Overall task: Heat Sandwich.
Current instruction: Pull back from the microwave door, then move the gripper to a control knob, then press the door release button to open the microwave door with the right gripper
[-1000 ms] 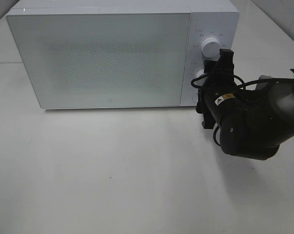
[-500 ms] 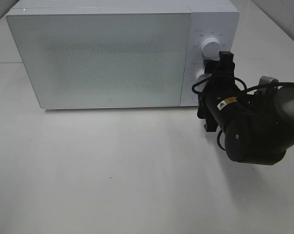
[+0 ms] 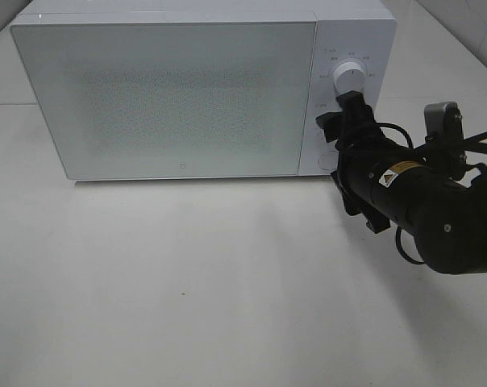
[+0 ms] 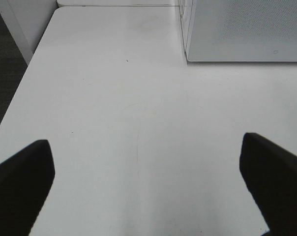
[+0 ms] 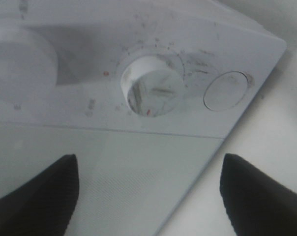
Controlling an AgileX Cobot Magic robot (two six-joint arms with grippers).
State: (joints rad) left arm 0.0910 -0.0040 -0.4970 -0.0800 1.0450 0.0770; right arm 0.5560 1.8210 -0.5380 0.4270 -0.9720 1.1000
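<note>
Item: lower dial (image 5: 151,91), directly ahead of right gripper (image 5: 147,194), jaws spread, empty. We judge it rigid, smooth; pinch its round rim; sandwich unseen.

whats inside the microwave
The door of the microwave is shut, and its speckled pane lets nothing through. Whether the sandwich is inside is hidden.

You'll see the boxy white microwave (image 3: 179,97) has a smooth, glossy door with a fine dotted screen behind it, beside a satin plastic panel. Its round white lower knob (image 5: 151,91) has a dull, satin face. The white table (image 3: 187,282) looks smooth and semi-matt, and the black right arm casing (image 3: 421,201) looks like matt plastic.
</note>
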